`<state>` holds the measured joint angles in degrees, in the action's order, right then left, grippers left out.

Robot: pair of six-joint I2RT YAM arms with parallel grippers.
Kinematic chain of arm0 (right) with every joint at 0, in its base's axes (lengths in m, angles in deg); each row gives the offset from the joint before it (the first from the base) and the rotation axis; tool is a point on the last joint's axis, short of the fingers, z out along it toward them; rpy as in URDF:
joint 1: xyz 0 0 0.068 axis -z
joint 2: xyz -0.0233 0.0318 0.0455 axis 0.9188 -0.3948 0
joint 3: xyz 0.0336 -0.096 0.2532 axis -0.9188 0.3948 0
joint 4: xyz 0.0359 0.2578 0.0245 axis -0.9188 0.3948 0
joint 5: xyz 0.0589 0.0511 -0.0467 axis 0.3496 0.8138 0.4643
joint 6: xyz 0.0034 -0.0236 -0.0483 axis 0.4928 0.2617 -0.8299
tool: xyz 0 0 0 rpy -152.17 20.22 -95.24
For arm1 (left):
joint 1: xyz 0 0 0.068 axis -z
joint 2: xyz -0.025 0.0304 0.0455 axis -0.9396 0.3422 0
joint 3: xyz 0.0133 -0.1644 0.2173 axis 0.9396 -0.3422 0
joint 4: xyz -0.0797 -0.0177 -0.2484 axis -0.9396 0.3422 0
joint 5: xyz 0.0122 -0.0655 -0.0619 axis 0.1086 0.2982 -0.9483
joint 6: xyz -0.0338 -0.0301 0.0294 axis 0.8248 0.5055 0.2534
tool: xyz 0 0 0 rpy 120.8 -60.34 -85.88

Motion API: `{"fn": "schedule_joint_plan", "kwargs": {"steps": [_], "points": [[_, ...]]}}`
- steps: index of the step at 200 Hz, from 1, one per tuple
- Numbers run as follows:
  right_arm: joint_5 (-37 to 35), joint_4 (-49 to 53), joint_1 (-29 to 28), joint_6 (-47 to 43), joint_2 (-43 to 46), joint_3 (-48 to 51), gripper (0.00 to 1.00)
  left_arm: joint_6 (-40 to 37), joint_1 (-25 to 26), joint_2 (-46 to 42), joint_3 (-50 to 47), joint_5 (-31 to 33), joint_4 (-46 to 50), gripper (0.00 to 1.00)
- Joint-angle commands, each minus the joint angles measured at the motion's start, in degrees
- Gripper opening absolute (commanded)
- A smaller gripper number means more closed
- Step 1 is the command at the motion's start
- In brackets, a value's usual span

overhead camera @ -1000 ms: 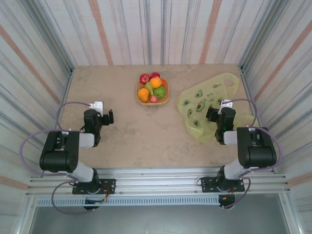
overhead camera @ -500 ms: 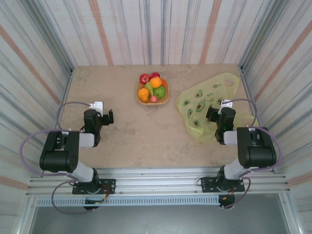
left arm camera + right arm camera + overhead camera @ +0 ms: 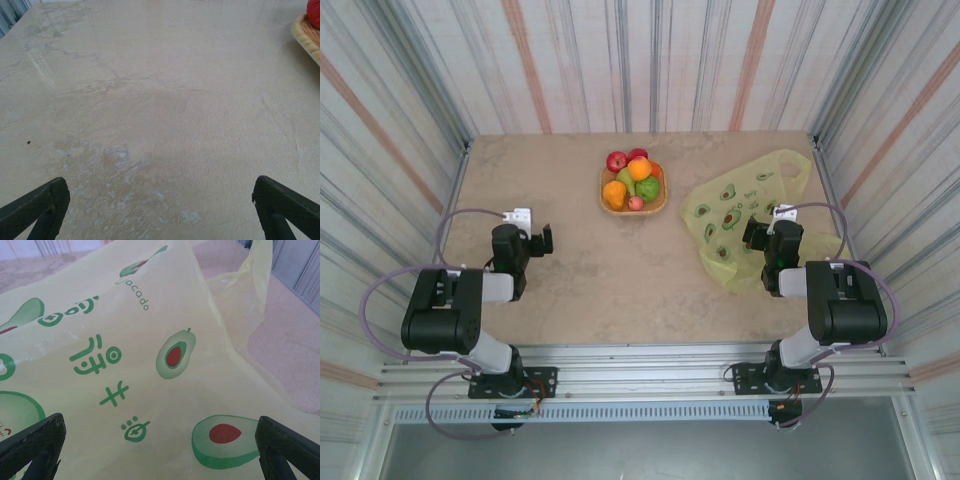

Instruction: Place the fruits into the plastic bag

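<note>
Heaped fruits (image 3: 632,182); flat plastic bag (image 3: 728,203) alongside

The 2 arms sit folded low beside their bases, forearms reaching away from the near edge; the left end effector (image 3: 544,240) is turned slightly inward, its 2 dark fingers (image 3: 44,204) spread wide at the lower corners of the left wrist view; the right end effector (image 3: 753,232) points ahead, its fingers (image 3: 42,437) likewise spread wide, jaws well apart.

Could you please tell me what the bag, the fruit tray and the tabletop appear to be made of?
Bag: thin translucent plastic, slightly glossy; it creases and wrinkles. Tray: probably woven wicker or bamboo; pale ribbed rim. Tabletop: beige stone-look, polished; veining and reflections, possibly laminate.
</note>
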<state>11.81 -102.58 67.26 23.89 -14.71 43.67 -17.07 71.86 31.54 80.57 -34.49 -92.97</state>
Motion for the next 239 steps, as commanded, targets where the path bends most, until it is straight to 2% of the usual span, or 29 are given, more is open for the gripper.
{"fn": "schedule_joint_plan", "kwargs": {"steps": [1, 33, 48, 71, 99, 133, 156, 169, 179, 196, 207, 222, 239], "points": [[0.99, -0.62, 0.42, 0.56, -0.18, -0.29, 0.99, -0.8, -0.41, -0.49, 1.09, -1.44, -0.45, 0.99], [0.93, -0.96, 0.37, 0.49, 0.06, 0.0, 0.99, -0.69, -0.59, -0.62, 0.96, -1.97, -0.46, 0.99], [-1.44, 1.02, -0.25, 0.67, 1.63, -0.46, 0.99, -0.61, -0.64, -0.94, 0.85, -1.68, -0.46, 0.99], [-3.13, 13.63, -0.6, 1.19, 9.09, -3.64, 0.99, -0.05, -0.61, -4.23, 1.41, -0.59, 2.77, 0.99], [-5.19, 23.34, -0.36, 3.78, 19.29, -5.87, 0.99, 2.89, -0.58, -10.33, 5.22, 4.26, 15.44, 0.99], [-11.95, 39.72, 1.37, 11.24, 30.66, -12.53, 0.99, 12.91, -0.56, -18.23, 7.03, 10.7, 26.01, 0.98], [-10.2, 47.5, 3.51, 16.61, 34.39, -16.72, 0.99, 23.17, -0.62, -23.72, 10.27, 10.53, 35.97, 0.99], [-6.64, 49.15, 3.55, 16.74, 33.54, -18.49, 0.99, 28.82, -0.58, -25.96, 13.33, 8.07, 42.49, 0.99], [-3.37, 50.94, 3.57, 16.59, 31.95, -20.26, 0.99, 31.49, -0.59, -27.09, 15.09, 3.08, 45.63, 0.99], [0.81, 53.65, 3.46, 16.14, 25.83, -23.6, 0.99, 34.31, -0.19, -27.76, 15.89, -8.75, 44.95, 0.99], [2.7, 55.94, 3.49, 16.19, 21.6, -26.4, 0.99, 36.03, 1.15, -27.6, 15.72, -13.72, 43.48, 0.99], [5.32, 59.1, 3.46, 16.3, 15.3, -30.59, 0.99, 36.45, 5.28, -27.19, 16.49, -14.96, 43.99, 0.99], [5.59, 61.16, 3.47, 16.56, 8.11, -34.96, 0.99, 34.99, 11.66, -26.65, 17.97, -11.62, 46.39, 0.99]]}}
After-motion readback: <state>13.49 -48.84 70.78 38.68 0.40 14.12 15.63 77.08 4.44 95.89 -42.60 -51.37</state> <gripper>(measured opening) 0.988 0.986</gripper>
